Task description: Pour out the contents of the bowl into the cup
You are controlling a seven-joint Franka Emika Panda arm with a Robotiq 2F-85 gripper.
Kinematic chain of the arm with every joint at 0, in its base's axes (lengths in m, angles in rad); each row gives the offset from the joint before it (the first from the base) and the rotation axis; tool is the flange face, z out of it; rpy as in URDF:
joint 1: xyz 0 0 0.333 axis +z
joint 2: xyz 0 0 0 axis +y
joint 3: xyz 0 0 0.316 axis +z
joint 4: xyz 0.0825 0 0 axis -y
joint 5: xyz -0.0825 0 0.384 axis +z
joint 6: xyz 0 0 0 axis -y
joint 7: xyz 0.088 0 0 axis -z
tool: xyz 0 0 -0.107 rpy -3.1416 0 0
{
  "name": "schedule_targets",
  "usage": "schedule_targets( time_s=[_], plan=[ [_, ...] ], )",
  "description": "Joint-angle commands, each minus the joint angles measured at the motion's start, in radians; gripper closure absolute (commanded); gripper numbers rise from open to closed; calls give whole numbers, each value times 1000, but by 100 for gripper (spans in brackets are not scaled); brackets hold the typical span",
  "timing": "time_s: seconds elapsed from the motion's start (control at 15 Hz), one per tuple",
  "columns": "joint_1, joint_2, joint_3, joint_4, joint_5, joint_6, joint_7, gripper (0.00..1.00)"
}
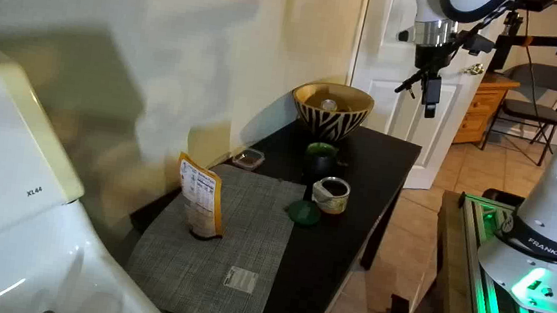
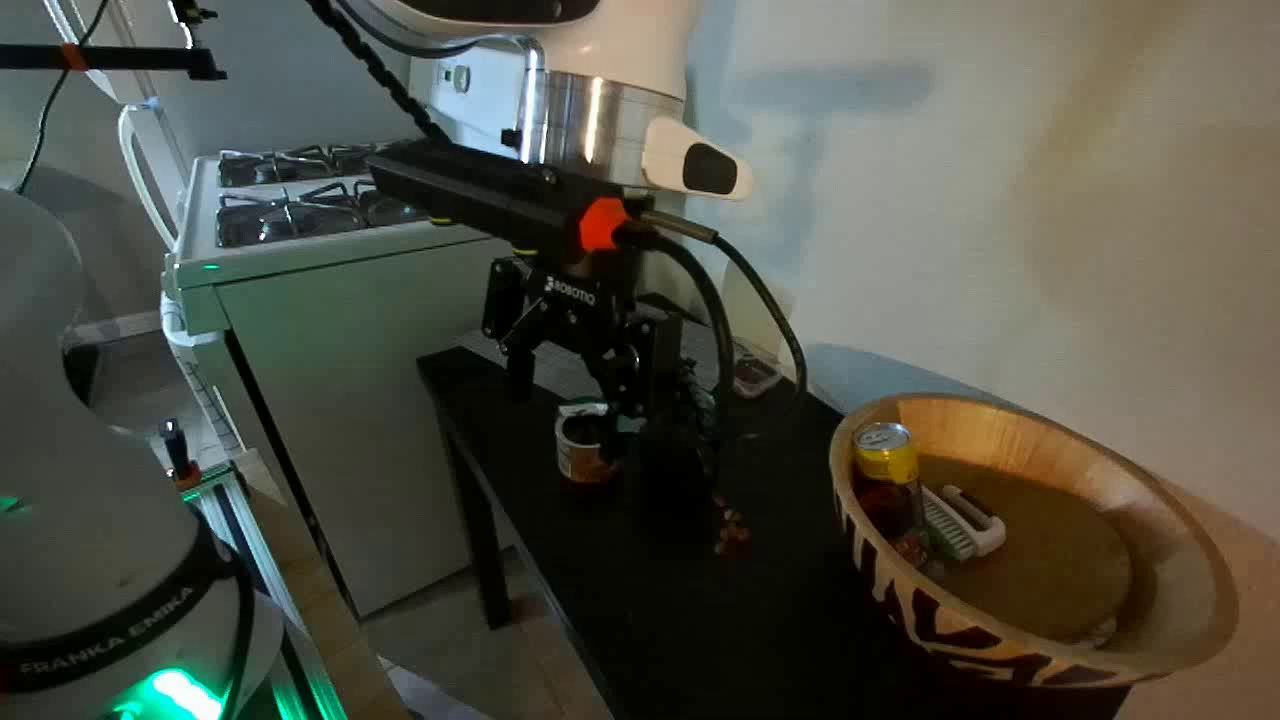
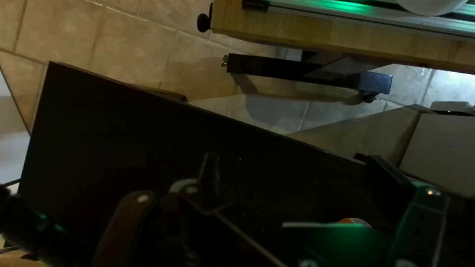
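Note:
A dark cup with a green inside stands on the black table, near a pale tin with a dark inside. The tin also shows in an exterior view. A small dark green round piece, either a bowl or a lid, lies beside the tin. A large zebra-striped wooden bowl stands at the table's end; it also shows in an exterior view. My gripper hangs above the table, fingers apart and empty. It also shows in the wrist view, over dark tabletop.
The wooden bowl holds a yellow can and a white brush. Small reddish bits lie on the table. A yellow-edged pouch stands on a grey mat. A clear tub lies by the wall. A stove is nearby.

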Motion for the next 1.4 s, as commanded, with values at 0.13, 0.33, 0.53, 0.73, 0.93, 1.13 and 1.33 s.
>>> schedule_targets(
  time_s=[0.13, 0.33, 0.53, 0.73, 0.93, 1.13, 1.33],
  plan=[
    [14, 42, 22, 53, 103, 10, 126, 0],
    [40, 117, 60, 137, 218, 75, 272, 0],
    [49, 210, 116, 234, 289, 182, 435, 0],
    [46, 341, 161, 347, 321, 304, 601, 0],
    [40, 470, 174, 459, 353, 368, 744, 0],
    [53, 588, 176, 538, 388, 381, 863, 0],
    [64, 698, 175, 584, 404, 438, 932, 0]
  ],
)
